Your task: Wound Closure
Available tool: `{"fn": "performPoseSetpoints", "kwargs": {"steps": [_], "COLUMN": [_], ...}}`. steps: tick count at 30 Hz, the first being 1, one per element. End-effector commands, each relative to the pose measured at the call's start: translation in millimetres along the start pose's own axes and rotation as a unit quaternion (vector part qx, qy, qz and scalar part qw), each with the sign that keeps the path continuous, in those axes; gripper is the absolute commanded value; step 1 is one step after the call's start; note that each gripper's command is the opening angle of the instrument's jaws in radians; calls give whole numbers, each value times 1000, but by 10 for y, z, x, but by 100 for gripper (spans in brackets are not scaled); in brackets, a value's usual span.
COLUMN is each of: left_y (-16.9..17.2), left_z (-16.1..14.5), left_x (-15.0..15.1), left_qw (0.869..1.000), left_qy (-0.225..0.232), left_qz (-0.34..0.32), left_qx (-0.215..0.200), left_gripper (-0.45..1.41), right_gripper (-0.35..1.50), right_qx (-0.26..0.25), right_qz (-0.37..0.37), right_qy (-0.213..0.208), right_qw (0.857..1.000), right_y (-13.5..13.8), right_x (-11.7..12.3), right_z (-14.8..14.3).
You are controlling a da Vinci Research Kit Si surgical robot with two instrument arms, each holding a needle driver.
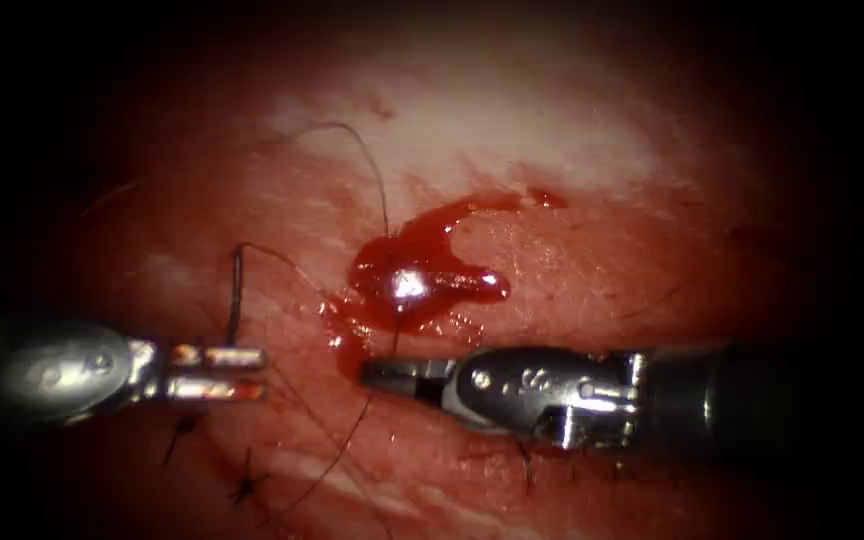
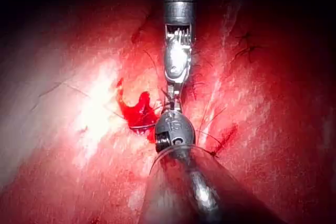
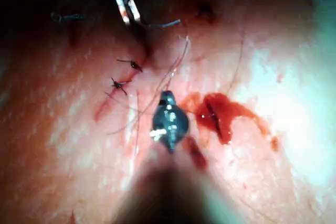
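The left tool [image 1: 237,372], left of the cut [image 1: 352,350], has its jaws slightly parted and holds nothing, with the curved needle [image 1: 236,290] just beyond its tip. The right tool [image 1: 377,373] grips the thread [image 1: 377,180] with closed jaws beside the red fluid [image 1: 422,275], likely keeping the strand taut.

No legible text, perhaps faint gripper engraving

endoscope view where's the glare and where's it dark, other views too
Endoscope view: glare spot on the red fluid, edges dark; left claw open, empty; right claw looks shut at the thread; needle unclear. Left wrist view: tissue strongly lit. Right wrist view: likewise.
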Motion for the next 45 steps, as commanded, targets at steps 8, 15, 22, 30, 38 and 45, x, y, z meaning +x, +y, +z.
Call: {"fn": "performPoseSetpoints", "kwargs": {"steps": [8, 15, 22, 30, 38, 45], "left_y": [-38, -68, -89, -81, -76, -82], "left_z": [-3, -13, -22, -22, -25, -29], "left_x": [-47, -69, -112, -118, -125, -134], "left_qw": [999, 999, 996, 996, 996, 997], "left_qy": [-14, -24, -34, -34, -33, -32], "left_qz": [-2, -4, 1, -1, 4, -1], "left_qx": [30, 47, 80, 81, 78, 76], "left_gripper": [-45, -45, -45, -45, -45, -45], "right_gripper": [-35, 114, 114, 74, -35, -35], "right_qx": [7, -50, -63, -74, -77, -67], "right_qz": [17, -5, -25, -37, -40, -28], "right_qy": [26, 21, 0, -11, -22, -35], "right_qw": [1000, 999, 998, 997, 996, 997], "right_y": [-27, -11, 4, 21, 21, 1], "right_x": [46, 37, -2, -29, -37, -24], "right_z": [13, 6, -7, 12, 27, 13]}}
